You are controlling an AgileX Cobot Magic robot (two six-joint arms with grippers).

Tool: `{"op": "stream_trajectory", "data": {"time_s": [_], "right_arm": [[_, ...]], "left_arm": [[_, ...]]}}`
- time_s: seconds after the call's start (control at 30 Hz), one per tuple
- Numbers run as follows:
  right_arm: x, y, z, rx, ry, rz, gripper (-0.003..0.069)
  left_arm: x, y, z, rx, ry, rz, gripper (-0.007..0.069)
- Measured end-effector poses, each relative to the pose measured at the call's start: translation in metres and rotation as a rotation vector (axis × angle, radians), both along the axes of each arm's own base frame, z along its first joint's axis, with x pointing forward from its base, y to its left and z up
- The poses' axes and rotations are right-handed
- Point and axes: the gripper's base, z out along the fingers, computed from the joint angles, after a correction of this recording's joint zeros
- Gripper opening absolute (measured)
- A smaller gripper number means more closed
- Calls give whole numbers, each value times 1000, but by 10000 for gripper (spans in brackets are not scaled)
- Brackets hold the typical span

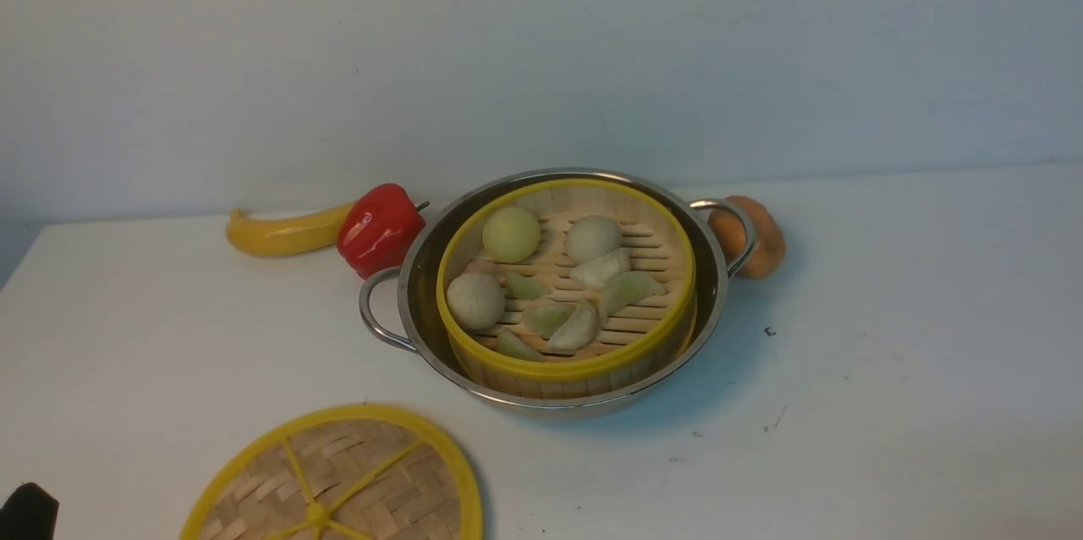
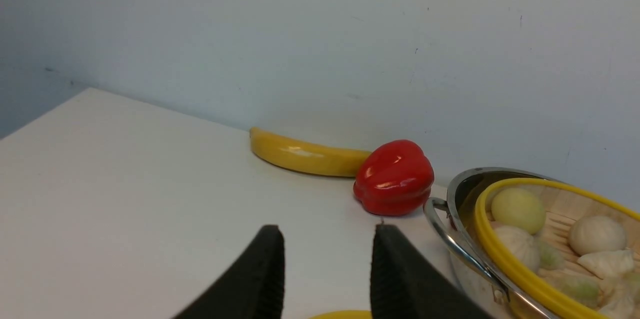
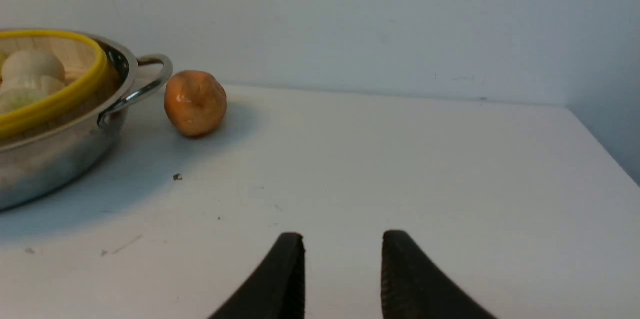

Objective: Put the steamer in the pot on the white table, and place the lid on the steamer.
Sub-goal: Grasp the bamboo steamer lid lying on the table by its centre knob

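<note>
The steamer (image 1: pixel 565 358), a bamboo basket with a yellow rim and white and green buns and dumplings, sits inside the steel pot (image 1: pixel 423 269) on the white table (image 1: pixel 888 405). The lid (image 1: pixel 338 481), a flat woven disc with yellow spokes, lies on the table at the front left, uncovered and apart from the pot. My left gripper (image 2: pixel 327 231) is open and empty, with the lid's yellow edge (image 2: pixel 342 315) just below its tips and the pot (image 2: pixel 465 254) beside it. My right gripper (image 3: pixel 343 236) is open and empty over bare table, to the right of the pot (image 3: pixel 60 159).
A yellow banana (image 1: pixel 283 233) and a red bell pepper (image 1: pixel 379 228) lie behind the pot's left handle. An orange fruit (image 1: pixel 749 237) sits by its right handle. A wall runs along the table's far edge. A dark part of my left arm (image 1: pixel 27 513) shows at the bottom left corner.
</note>
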Motion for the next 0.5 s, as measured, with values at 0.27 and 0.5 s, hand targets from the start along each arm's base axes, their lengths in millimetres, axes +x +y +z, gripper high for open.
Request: {"op": "stream_trajectory", "data": {"time_s": [0.27,0.5], "right_arm": [[0,0,1,34,-6,-5,239],[0,0,1,45,-12,-8,242]], "left_arm": [[0,0,0,1,0,0,241],[0,0,0,1,0,0,241]]}}
